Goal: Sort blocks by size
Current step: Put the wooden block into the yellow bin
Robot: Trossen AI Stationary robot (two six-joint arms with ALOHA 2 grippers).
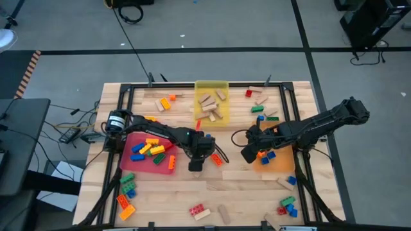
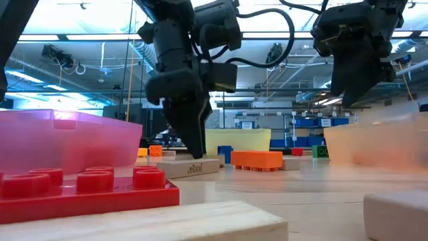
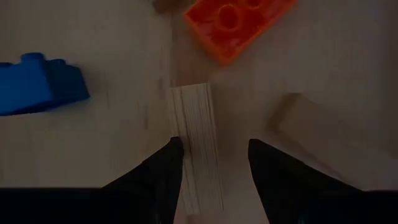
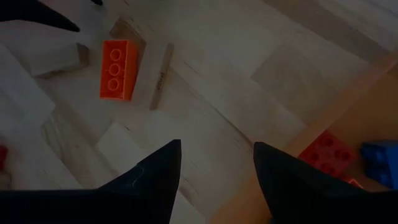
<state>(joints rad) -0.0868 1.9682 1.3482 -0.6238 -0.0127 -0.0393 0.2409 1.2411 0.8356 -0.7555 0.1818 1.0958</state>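
A tan wooden block (image 3: 196, 134) lies flat on the table between the red tray (image 1: 144, 168) and the orange tray (image 1: 282, 165). My left gripper (image 3: 211, 155) is open, points down and is low over this block, one finger on each side of its long sides. In the low view its fingertips (image 2: 196, 152) reach down to the block (image 2: 190, 167). My right gripper (image 4: 217, 162) hangs open above bare table at the orange tray's left edge, nothing between its fingers. An orange brick (image 3: 239, 22) and a blue brick (image 3: 37, 84) lie close by. My left gripper comes at the wooden block from above, its fingers set along the block's length. One finger (image 3: 168, 165) stands right at one long edge (image 3: 177, 124), and the other finger is apart from the block. I cannot tell whether the near finger touches it.
The yellow tray (image 1: 212, 86) at the far middle holds wooden blocks. The red tray holds several bricks, and the orange tray holds bricks too, two of them blue. A second wooden block (image 3: 317, 134) lies beside my left gripper. Loose bricks lie along the near edge (image 1: 199, 210).
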